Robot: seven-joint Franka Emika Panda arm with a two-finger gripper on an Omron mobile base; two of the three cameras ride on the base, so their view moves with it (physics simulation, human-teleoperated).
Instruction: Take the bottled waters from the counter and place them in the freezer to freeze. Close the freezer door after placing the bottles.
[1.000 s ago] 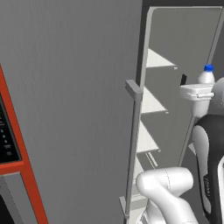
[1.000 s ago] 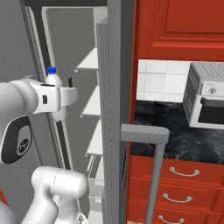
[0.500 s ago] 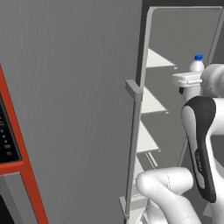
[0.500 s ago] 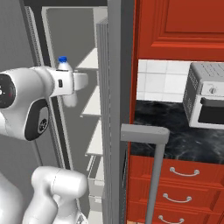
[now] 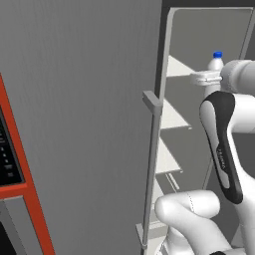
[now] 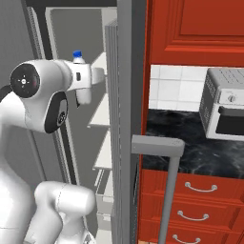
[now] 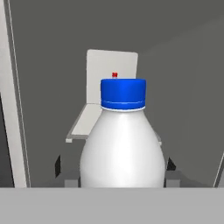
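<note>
carried deeper into the freezer (image 5: 209, 30), blue-capped bottle (image 7: 123, 144) sits clamped between the jaws.

This was a home kitchen: a tall grey freezer (image 6: 125, 95) with white shelves (image 5: 172, 115), red cabinets (image 6: 195, 24), white wall tiles (image 6: 176, 93), a silver toaster oven (image 6: 224, 110) on a black marble bench (image 6: 190, 152).

bottle (image 7: 122, 148): smooth whitish plastic | counter (image 6: 190, 143): glossy black marble-look
</note>
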